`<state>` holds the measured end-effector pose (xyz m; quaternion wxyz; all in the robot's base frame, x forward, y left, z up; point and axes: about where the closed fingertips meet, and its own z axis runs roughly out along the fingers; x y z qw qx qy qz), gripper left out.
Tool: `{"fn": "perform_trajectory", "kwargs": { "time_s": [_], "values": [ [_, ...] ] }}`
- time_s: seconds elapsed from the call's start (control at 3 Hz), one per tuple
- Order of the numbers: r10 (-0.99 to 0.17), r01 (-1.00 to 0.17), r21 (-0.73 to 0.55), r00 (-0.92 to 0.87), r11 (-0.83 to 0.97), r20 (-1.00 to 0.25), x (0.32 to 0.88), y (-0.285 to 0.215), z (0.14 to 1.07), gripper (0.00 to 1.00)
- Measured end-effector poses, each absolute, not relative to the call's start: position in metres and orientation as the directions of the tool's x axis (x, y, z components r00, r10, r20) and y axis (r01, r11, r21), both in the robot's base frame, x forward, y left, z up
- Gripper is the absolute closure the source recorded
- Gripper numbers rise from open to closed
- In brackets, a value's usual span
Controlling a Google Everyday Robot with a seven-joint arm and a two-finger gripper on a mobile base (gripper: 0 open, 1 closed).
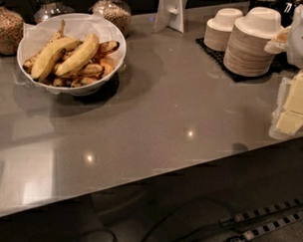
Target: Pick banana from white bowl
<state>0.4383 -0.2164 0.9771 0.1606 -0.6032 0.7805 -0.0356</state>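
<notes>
The white bowl (pixel 107 32), lined with white paper, stands at the back left of the grey counter. A large plump bright-yellow banana (pixel 81 53) lies on top of the pile in it, slanting up to the right. A similar big banana with darker blotches (pixel 48 57) lies just left of it. Smaller brown-bruised bananas (pixel 92 70) lie underneath. My gripper (pixel 292 110), white and pale yellow, hangs at the far right edge of the view over the counter's right end. It is far from the bowl and holds nothing that I can see.
Two stacks of beige paper bowls (pixel 253 44) stand on a black mat at the back right, close to my gripper. Glass jars of grain (pixel 3 28) stand behind the bowl. A white stand (pixel 171 11) is at the back. The counter's front edge (pixel 158 173) drops to a floor with cables.
</notes>
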Motion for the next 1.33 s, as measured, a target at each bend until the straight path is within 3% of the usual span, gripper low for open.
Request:
{"fn": "perform_trajectory", "kwargs": {
  "time_s": [0.67,1.33],
  "values": [
    [-0.961,-0.926,-0.291,-0.183,0.239,-0.208,0.444,-0.21,0.979,0.0],
    [-0.967,-0.883,-0.467,0.157,-0.046,-0.202,0.51,-0.147,0.991,0.0]
  ]
}}
